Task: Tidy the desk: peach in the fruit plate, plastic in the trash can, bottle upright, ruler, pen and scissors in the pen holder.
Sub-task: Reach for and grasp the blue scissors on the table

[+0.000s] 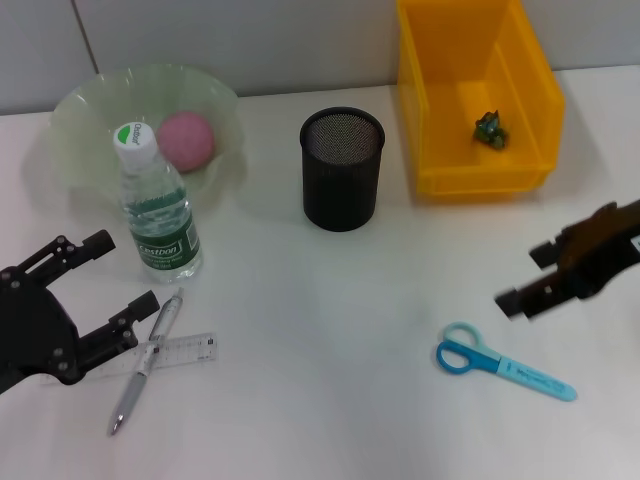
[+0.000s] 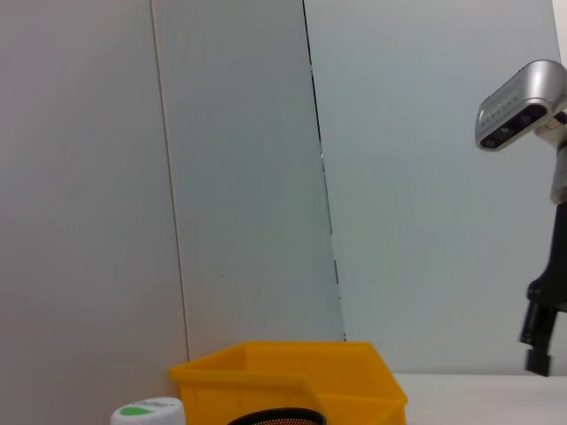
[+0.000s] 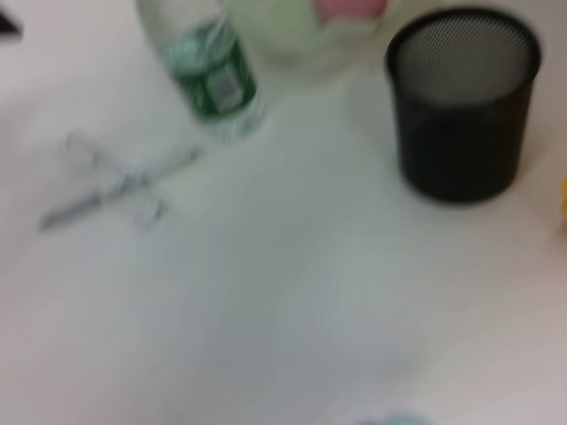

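- While the peach (image 1: 186, 138) sits in the plate (image 1: 85, 110), the bottle (image 1: 158, 213) stands upright and the plastic (image 1: 489, 127) lies in the bin (image 1: 430, 90), pen, ruler and scissors remain on the table (image 1: 330, 330)
- Left claw (image 1: 112, 290) is wide open and empty, just beside the pen (image 1: 147, 360) lying across the ruler (image 1: 170, 352)
- Right claw (image 1: 520, 278) hovers near the scissors (image 1: 500, 362); it is open
- Likely step: grasp the scissors. Close on them, lift them clear, then tip them upright over the holder (image 1: 342, 168)
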### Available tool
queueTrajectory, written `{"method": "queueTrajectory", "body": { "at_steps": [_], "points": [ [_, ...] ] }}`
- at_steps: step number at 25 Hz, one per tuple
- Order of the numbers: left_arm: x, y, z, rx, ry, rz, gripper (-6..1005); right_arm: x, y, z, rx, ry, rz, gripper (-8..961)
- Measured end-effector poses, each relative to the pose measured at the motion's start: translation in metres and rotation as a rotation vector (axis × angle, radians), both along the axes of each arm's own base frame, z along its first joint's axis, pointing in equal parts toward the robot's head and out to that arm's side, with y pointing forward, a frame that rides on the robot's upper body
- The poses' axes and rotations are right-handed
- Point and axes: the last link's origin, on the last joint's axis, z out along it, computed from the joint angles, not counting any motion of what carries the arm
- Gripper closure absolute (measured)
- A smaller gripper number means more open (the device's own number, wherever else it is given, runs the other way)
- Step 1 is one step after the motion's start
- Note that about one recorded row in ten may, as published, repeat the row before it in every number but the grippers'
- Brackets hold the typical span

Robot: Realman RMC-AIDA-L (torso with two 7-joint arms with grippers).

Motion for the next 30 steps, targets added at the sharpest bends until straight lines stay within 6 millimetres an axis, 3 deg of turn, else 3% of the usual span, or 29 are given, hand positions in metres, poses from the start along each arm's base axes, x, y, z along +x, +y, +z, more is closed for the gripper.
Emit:
{"method": "queueTrajectory", "body": {
  "at_steps": [8,14,24,30],
  "points": [
    [0.001,0.005,0.0,0.01,0.006,0.006,242,-0.012,0.002,-0.022,-0.208,-0.23,0.035,183],
    [0.001,0.005,-0.001,0.012,0.003,0.008,242,-0.011,0.006,-0.039,-0.222,-0.374,0.078,185],
    [0.002,0.006,-0.001,0.011,0.002,0.005,242,0.002,0.01,-0.071,-0.231,-0.435,0.064,189],
    [0.002,0.006,-0.001,0.011,0.002,0.004,242,0.004,0.015,-0.075,-0.197,-0.427,0.053,192]
  ]
}}
